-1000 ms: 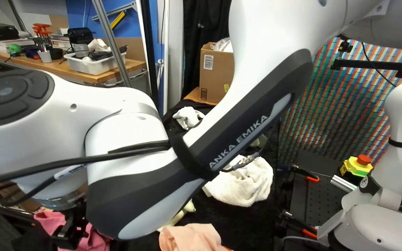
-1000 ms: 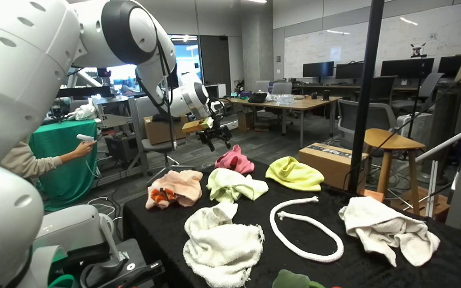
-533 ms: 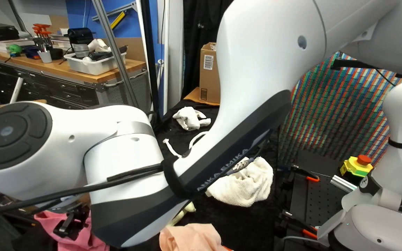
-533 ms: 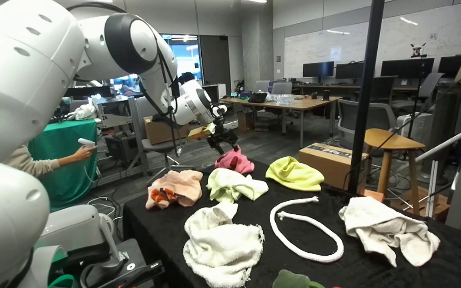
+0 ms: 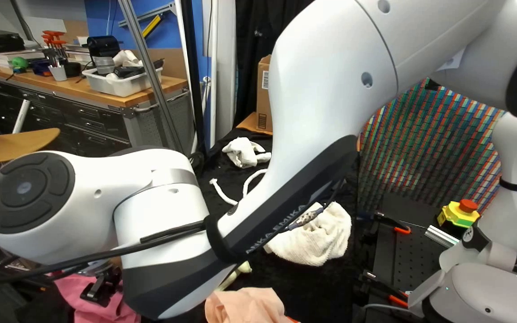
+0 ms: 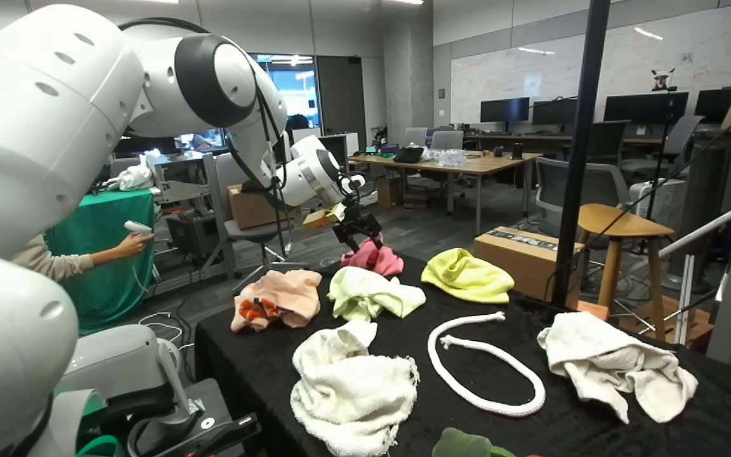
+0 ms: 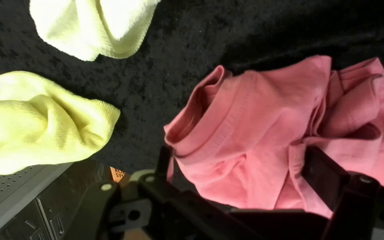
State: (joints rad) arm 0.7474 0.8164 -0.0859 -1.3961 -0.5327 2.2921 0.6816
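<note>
The fingers (image 7: 324,176), wide apart and empty, have just come down near the pink cloth (image 7: 255,133) at the far end of the desk (image 6: 568,438) in an exterior view, so it seems in reach.

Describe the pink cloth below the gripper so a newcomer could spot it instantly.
In an exterior view, find the black-draped table and look to its far edge, where the open gripper points down. The pink cloth lies crumpled there, behind the pale green cloth. Its strong pink stands out from that, the peach cloth and the yellow cloth.
</note>
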